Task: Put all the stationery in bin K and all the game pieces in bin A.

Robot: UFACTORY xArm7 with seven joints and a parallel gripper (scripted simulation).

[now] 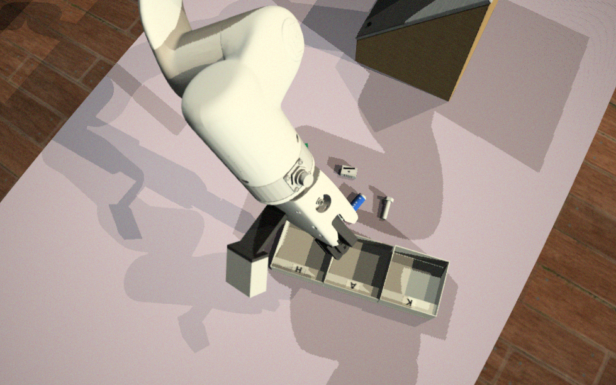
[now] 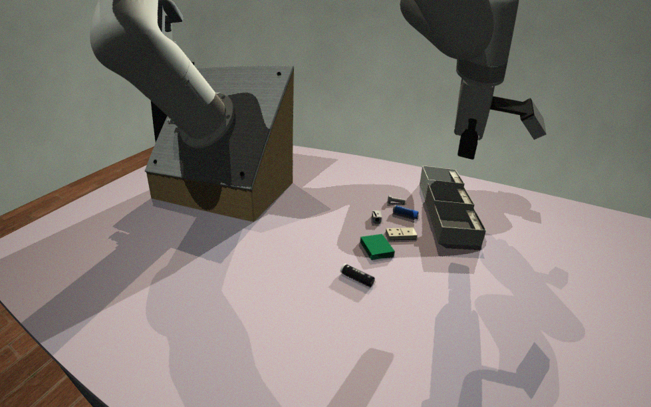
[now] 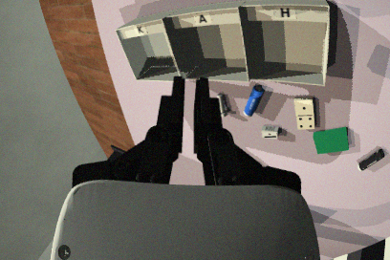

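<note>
Okay, fingers: nearly closed, just a thin gap with nothing in it; gripper [image 1: 340,253] [image 2: 467,151] [image 3: 189,94] hangs above the bin row.
Why narrow: nothing's being carried, so it'd have to open before any pick.
Domino [image 2: 401,233] [image 3: 305,114]: flat on the table near bin H [image 1: 299,270] [image 2: 461,237] [image 3: 285,13]. Long axis runs toward the bins, one-pip half nearest. Goes in bin A [image 1: 353,292] [image 2: 464,195] [image 3: 203,19].
Sharpener [image 1: 348,172] [image 2: 376,217] [image 3: 270,132]: on the table, long side roughly along the bin row. Bin K [image 1: 410,311] [image 2: 440,167] [image 3: 128,49] for that.
Green block [image 1: 306,145] [image 2: 377,245] [image 3: 331,140]: flat beside the domino; maybe an eraser, can't tell.
Blue battery [image 1: 357,202] [image 2: 405,211] [image 3: 253,100], black battery [image 2: 358,275] [image 3: 371,160], bolt [image 1: 386,208] [image 2: 396,200] [image 3: 223,105]: neither category, I'd say, so they stay put.
Watch for: the blue battery and bolt lie near the bins, easy to bump.
</note>
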